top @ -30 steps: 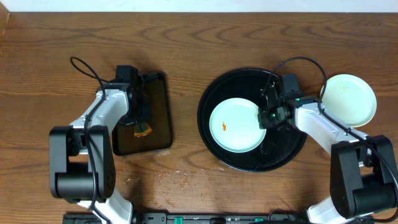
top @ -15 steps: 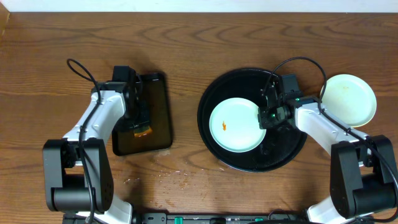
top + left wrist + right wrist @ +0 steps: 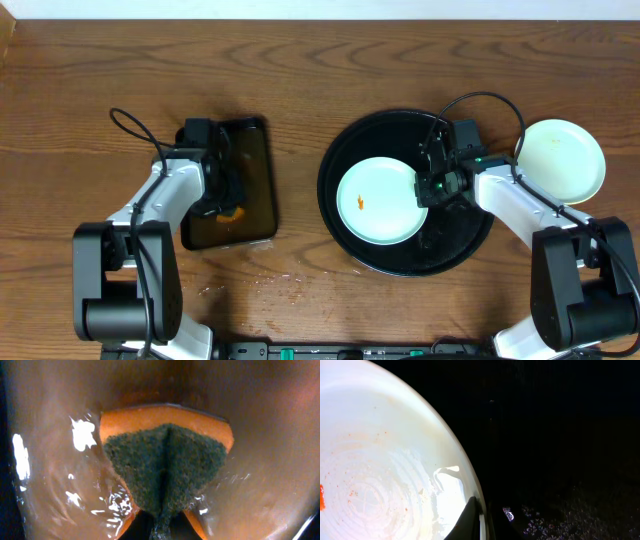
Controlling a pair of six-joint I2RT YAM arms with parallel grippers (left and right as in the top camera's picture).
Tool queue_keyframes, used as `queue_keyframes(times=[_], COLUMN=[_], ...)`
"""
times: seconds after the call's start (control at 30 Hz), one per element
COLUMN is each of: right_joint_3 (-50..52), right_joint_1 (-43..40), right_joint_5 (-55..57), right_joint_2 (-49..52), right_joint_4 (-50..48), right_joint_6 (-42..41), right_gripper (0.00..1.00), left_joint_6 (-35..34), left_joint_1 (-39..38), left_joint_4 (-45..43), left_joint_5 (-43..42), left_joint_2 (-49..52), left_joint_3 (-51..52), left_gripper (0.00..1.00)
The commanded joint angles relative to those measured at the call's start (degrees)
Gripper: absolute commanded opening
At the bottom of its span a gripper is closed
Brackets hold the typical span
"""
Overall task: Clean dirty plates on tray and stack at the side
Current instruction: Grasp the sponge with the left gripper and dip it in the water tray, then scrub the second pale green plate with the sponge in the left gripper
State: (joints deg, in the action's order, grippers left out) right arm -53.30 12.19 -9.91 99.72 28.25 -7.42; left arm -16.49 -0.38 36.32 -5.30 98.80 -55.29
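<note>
**A:** While the mint-white plate [image 3: 385,215] lies inside the black tray [image 3: 400,135], left of the tray's centre, how is it held?

**B:** Its right rim is pinched by the right gripper [image 3: 430,186], whose jaws are closed on the thin edge. An orange speck and faint reddish flecks are seen on its face.

**A:** And the other claw?

**B:** The left gripper [image 3: 226,198] is clamped on the sponge [image 3: 165,470], well to the left of the tray, over a small rectangular tray [image 3: 255,150] that looks wet. The sponge is creased down its middle by the squeeze, so it is judged soft and soaked.

**A:** How is the plate expected to handle?

**B:** It is taken to be stiff and light, but also glossy and damp-looking — it may slip or swing if gripped only shallowly. While it lies flat, the rim is the only place where a hold can be had, so a deep bite is advised. If it is dropped, chipping is to be feared.

**A:** Where would it be stacked?

**B:** A pale yellow plate [image 3: 560,160] is set on the tabletop [image 3: 300,70] just beside the tray's right edge — a third plate cannot be made out.
</note>
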Motion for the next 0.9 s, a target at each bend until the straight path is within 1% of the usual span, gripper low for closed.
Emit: queue_keyframes(times=[0.0,0.07,0.13,0.17,0.23,0.3,0.37,0.4,0.47,0.5,0.53,0.63,0.7,0.73,0.77,0.87], right_joint_3=[0.59,0.59,0.59,0.59,0.59,0.59,0.59,0.59,0.59,0.59,0.59,0.59,0.59,0.59,0.59,0.59], right_joint_1=[-0.11,-0.11,-0.11,-0.11,-0.11,-0.09,-0.09,-0.11,-0.15,-0.15,-0.15,-0.15,-0.09,-0.11,-0.09,-0.11], right_joint_5=[2.4,2.75,4.68,5.84,5.95,4.2,-0.76,-0.74,-0.61,-0.61,-0.15,4.11,4.11,4.11,4.09,4.09], right_joint_2=[1.64,1.64,1.66,1.66,1.66,1.66,1.66,1.66,1.66,1.66,1.66,1.66,1.66,1.66,1.66,1.66], right_joint_4=[0.66,0.66,0.66,0.59,-0.09,-1.6,-3.13,-3.1,-3.19,-3.32,-3.3,-1.55,-1.16,-0.83,-0.24,-0.02], right_joint_6=[-0.7,-1.09,-3.74,-5.66,-6.51,-6.08,-2.14,-2.25,-2.4,-2.38,-3.37,-11.85,-12.9,-14.62,-17.29,-17.35], right_gripper=[0.04,0.04,0.03,0.03,0.03,0.03,0.03,0.01,0.01,0.01,0.01,0.01,0.01,0.01,0.01,0.01], left_joint_6=[-0.07,-0.07,-0.04,0.0,0.15,0.46,0.76,0.76,0.7,0.42,-1.2,-4.59,-6.95,-7.85,-9.53,-11.61], left_joint_1=[0.04,-0.04,-0.42,-0.9,-1.99,-3.45,-4.9,-5.75,-7.13,-8.09,-10.73,-16.39,-20.57,-22.01,-25.79,-30.36], left_joint_4=[4.33,6.91,8.48,8.79,8.76,8.39,7.72,7.56,6.99,6.23,3.76,-1.38,-5.2,-6.51,-9.79,-13.92], left_joint_5=[-0.28,-0.31,-0.76,-2.16,-4.04,-4.13,-4.17,-4.52,-7.06,-8.74,-11.06,-11.43,-11.41,-11.41,-11.41,-11.43], left_joint_2=[-2.91,-4.59,-6.51,-7.93,-9.97,-12.0,-13.81,-14.23,-14.21,-14.16,-14.14,-13.9,-13.22,-12.87,-11.47,-8.57], left_joint_3=[-4.04,-6.05,-7.41,-7.85,-8.13,-8.26,-8.28,-8.28,-8.28,-8.28,-8.28,-8.28,-8.28,-8.28,-8.28,-8.28], left_gripper=[0.07,0.08,0.08,0.07,0.07,0.08,0.07,0.07,0.08,0.08,0.07,0.07,0.07,0.08,0.07,0.08])
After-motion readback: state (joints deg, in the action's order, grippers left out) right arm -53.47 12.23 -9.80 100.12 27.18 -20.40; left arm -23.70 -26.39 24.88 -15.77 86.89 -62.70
